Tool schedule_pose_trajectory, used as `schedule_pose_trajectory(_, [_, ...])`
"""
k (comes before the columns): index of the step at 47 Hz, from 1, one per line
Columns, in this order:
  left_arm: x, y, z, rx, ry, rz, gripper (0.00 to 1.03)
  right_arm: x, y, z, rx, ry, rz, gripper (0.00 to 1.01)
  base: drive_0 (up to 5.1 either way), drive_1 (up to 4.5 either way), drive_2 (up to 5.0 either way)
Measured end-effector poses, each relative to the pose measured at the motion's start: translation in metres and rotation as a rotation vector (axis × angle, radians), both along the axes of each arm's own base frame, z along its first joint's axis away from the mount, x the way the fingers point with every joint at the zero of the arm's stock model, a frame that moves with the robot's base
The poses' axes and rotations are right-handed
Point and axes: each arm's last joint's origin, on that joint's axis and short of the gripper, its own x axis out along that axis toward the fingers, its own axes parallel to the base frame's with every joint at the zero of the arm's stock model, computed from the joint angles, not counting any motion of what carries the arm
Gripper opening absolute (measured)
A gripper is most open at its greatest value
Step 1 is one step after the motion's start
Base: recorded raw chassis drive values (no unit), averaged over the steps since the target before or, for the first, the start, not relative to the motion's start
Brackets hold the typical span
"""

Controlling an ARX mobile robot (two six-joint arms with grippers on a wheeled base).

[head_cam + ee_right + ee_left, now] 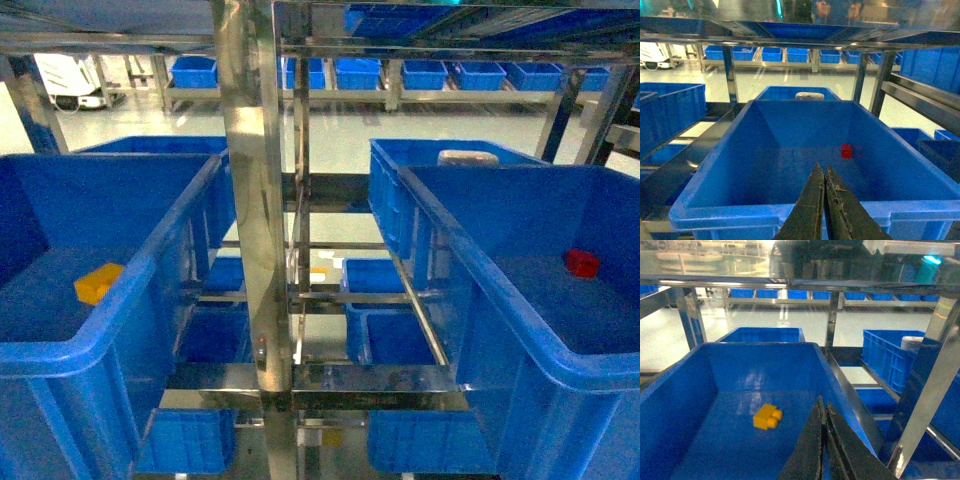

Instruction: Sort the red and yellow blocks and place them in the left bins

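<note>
Yellow block (98, 282) lies on the floor of the left bin (120, 300), studs visible from the left wrist view (767, 417), near the tub's middle. Red block (582, 263) rests on the floor of the right-hand blue tub (480, 260), toward its far right side (846, 151). Left gripper (823, 412) is clenched, fingers pressed together, empty, above the left bin's near right area. Right gripper (821, 175) is likewise clenched and empty, over its tub's near rim. A steel rack post (250, 200) stands between the tubs.
</note>
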Motion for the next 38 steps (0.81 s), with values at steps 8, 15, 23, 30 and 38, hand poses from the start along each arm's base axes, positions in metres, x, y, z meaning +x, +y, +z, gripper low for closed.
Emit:
schedule_pose_trajectory(8, [-0.008, 0.000, -0.009, 0.000, 0.003, 0.000, 0.02, -0.006, 0.007, 0.002, -0.001, -0.009, -0.004, 0.02, 0.0, 0.00, 0.0])
schedule_pose_trajectory(15, [-0.013, 0.000, -0.013, 0.000, 0.000, 0.000, 0.02, -0.009, 0.012, 0.002, 0.001, -0.005, -0.023, 0.02, 0.0, 0.00, 0.0])
schedule_pose_trajectory(23, [-0.018, 0.000, -0.019, 0.000, 0.002, 0.001, 0.02, -0.014, 0.020, 0.002, 0.004, -0.007, -0.003, 0.02, 0.0, 0.00, 0.0])
schedule_pose_trajectory(30, [-0.023, 0.000, -0.022, 0.000, -0.011, 0.000, 0.02, -0.017, 0.020, 0.002, 0.004, -0.010, -0.007, 0.02, 0.0, 0.00, 0.0])
schedule_pose_trajectory(38, [-0.027, 0.000, -0.026, 0.000, -0.019, 0.000, 0.02, -0.020, 0.020, 0.001, 0.004, -0.007, -0.008, 0.02, 0.0, 0.00, 0.0])
